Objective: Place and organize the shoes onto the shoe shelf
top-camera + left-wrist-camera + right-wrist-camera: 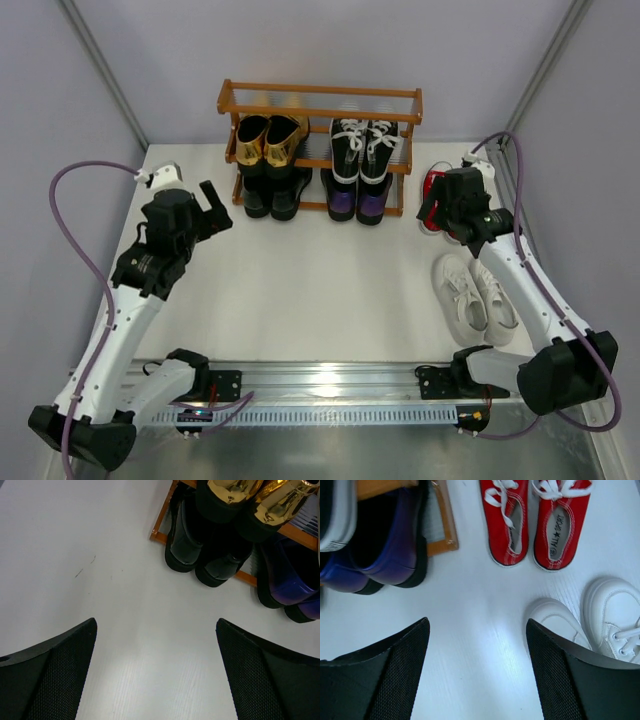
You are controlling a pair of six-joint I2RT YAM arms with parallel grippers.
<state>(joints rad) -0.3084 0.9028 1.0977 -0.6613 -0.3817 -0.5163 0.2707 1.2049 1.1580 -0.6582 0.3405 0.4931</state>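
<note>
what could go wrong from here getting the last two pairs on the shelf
The open right gripper hangs by the red sneakers, which sit close to the purple loafers on the shelf; a wide grasp may knock the loafers.
Only the top tier looks free, so a lifted shoe may catch its rails or the lace-up sneakers below.
The white sneakers lie beside the right arm; a swing could sweep them.

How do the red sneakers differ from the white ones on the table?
Colour: the red sneakers are red with white laces, while the white sneakers are white all over. Build: the red sneakers look slim and flat, the white sneakers look bulkier at the toe. Place: the red sneakers stand just beside the right end of the shoe shelf, the white sneakers sit nearer the front of the table. Both pairs stand upright, side by side, off the shelf.
</note>
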